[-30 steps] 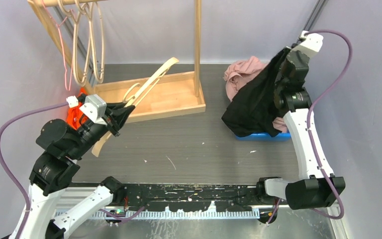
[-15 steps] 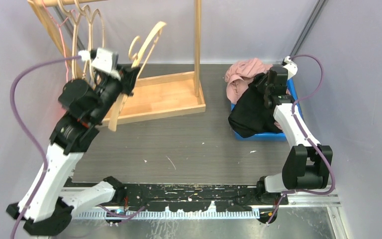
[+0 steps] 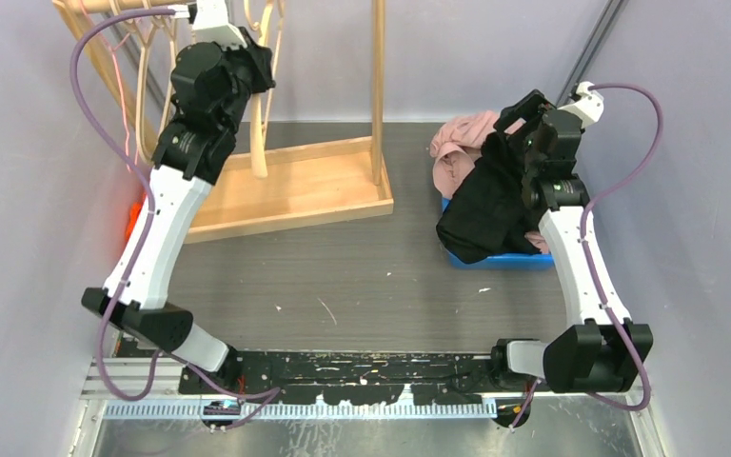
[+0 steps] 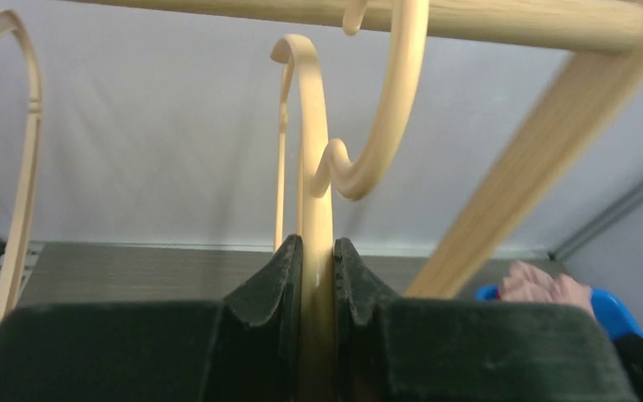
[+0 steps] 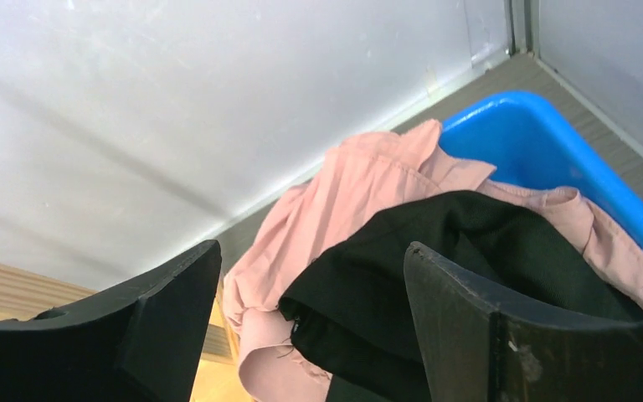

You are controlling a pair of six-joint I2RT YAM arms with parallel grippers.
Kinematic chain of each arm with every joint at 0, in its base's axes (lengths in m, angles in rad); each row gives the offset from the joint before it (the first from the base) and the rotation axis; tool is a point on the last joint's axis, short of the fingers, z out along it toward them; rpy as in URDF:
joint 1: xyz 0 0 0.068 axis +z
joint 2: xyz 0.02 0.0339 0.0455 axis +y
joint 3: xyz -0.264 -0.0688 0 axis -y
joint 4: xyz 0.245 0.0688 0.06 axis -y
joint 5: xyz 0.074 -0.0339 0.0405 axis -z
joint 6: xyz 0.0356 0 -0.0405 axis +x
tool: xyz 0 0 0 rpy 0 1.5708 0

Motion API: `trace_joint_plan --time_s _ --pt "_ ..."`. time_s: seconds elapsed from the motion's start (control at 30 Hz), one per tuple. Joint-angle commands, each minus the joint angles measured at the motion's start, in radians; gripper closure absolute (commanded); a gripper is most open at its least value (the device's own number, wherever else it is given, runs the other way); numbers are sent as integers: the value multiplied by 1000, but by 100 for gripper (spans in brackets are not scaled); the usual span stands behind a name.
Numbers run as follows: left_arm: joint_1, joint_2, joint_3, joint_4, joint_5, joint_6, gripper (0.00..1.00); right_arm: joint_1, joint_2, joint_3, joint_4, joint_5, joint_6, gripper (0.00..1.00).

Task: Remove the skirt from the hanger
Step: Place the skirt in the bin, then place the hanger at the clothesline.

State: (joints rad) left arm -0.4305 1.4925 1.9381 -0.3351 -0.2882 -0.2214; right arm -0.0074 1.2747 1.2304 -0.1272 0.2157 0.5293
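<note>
- Far left corner of the table: wooden rack, its rail (image 4: 469, 17) overhead, its tray base (image 3: 314, 186) on the surface. Bare hangers (image 4: 29, 151) hang on the rail.
- Left gripper (image 4: 318, 276) raised up by the rail, jaws narrow, clamped on a bare wooden hanger (image 4: 316, 209).
- Table (image 3: 343, 276): grey ribbed mat with a few white flecks (image 3: 326, 309) in the middle. Pale lilac walls (image 3: 476, 57) on three sides.
- Far right corner: blue bin (image 5: 536, 134) holding a pink garment (image 5: 352, 201). The black skirt (image 3: 485, 209) lies on top and spills over the bin's near edge.
- Right gripper (image 5: 311, 247) just above the skirt, jaws wide, gripping nothing.
</note>
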Motion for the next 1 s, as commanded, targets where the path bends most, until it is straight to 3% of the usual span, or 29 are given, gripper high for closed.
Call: trace_joint_plan --time_s 0.0,0.6,0.97 --pt "101 46 83 24 41 -157 100 3 -48 30 52 49 -29 14" --pt "156 162 256 21 91 -145 100 3 -20 4 83 51 -35 15" --pt "236 409 601 -191 186 -225 100 3 -30 -13 97 79 -57 16"
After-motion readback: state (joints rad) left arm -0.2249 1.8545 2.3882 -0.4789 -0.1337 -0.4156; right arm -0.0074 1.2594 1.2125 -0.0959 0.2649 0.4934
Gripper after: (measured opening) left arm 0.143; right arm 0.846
